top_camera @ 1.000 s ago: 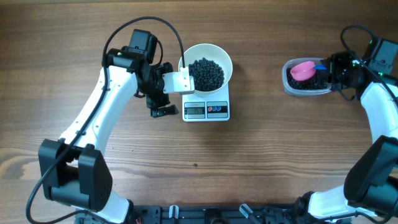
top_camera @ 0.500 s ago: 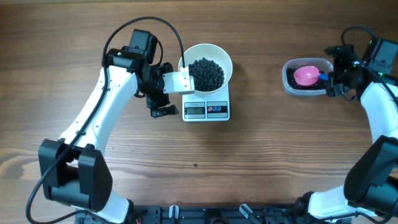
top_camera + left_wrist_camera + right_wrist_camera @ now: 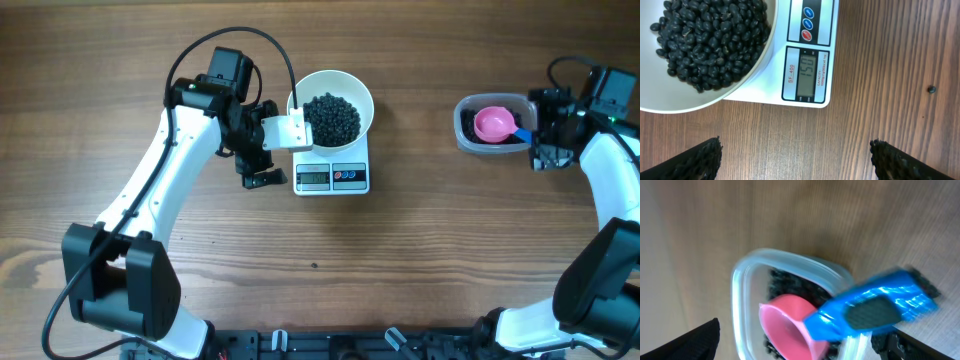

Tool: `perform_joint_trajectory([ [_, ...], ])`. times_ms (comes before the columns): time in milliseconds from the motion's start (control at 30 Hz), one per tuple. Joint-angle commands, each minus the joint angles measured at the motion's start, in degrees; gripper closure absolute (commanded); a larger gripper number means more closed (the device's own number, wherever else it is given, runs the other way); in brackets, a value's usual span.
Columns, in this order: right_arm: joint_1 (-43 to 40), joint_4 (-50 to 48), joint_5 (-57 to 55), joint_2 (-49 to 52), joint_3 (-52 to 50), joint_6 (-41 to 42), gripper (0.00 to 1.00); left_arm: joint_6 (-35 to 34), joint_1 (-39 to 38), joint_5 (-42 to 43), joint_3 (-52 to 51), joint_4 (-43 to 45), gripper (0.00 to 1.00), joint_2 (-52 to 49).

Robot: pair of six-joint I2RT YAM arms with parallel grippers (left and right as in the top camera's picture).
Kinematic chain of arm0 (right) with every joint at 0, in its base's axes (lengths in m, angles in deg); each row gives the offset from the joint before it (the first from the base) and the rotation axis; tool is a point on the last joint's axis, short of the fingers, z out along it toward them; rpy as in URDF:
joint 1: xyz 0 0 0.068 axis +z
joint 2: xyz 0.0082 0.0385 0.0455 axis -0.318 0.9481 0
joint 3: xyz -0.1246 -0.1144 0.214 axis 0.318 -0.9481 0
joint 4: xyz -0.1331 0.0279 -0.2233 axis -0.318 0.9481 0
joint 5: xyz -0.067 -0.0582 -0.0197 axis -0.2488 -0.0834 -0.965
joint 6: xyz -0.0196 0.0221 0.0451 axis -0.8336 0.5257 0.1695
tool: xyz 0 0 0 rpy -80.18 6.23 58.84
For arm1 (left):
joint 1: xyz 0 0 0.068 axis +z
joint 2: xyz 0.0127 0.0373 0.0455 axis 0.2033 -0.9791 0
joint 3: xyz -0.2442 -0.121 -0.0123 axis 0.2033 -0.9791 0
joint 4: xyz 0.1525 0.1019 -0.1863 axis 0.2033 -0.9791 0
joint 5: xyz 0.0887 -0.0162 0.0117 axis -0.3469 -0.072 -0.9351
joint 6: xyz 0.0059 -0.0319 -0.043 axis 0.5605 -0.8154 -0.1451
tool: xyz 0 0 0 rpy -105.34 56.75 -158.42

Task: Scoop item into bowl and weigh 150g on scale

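The black beans (image 3: 331,117) lie heaped in the white bowl (image 3: 352,86), which sits on the back of the scale (image 3: 332,177) near the middle of the worktop (image 3: 420,250). In the left wrist view the scale's display (image 3: 809,71) reads 150. The left pincer (image 3: 797,160) hovers just beside the scale's left edge, its fingers spread wide and holding nothing. One stray bean (image 3: 932,90) lies on the wood in front of the scale. Well apart, at the right, a clear tub (image 3: 464,128) holds more beans and the pink scoop (image 3: 492,124). The scoop's blue handle (image 3: 875,305) juts over the tub's rim. The right pincer (image 3: 797,335) stands wide around the handle, not gripping it.
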Motion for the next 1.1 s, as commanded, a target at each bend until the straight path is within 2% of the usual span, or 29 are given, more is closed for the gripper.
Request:
perform_joint_trajectory([
  [0, 0.13, -5.86, 3.58, -0.02, 0.28, 0.17, 0.0, 0.9, 0.37, 0.7, 0.0, -0.04, 0.0, 0.72],
  [200, 0.02, -5.86, 5.01, -0.44, 0.31, 0.28, 0.0, 0.9, 0.37, 0.7, 0.0, -0.04, 0.0, 0.72],
  [400, 0.02, 1.05, 1.33, -0.44, 0.31, 0.94, 0.0, 0.9, 0.37, 0.7, 0.0, -0.04, 0.0, 0.72],
  [733, -0.31, 6.03, 1.53, -0.46, 0.31, 1.38, 0.0, 0.9, 0.37, 0.7, 0.0, -0.04, 0.0, 0.72],
  [967, -3.72, 14.03, 1.6, -2.75, 0.31, -1.55, 0.0, 0.9, 0.37, 0.7, 0.0, -0.04, 0.0, 0.72],
  [1067, -5.49, 14.51, 1.6, -4.83, 0.31, -4.13, 0.0, 0.9, 0.37, 0.7, 0.0, -0.04, 0.0, 0.72],
])
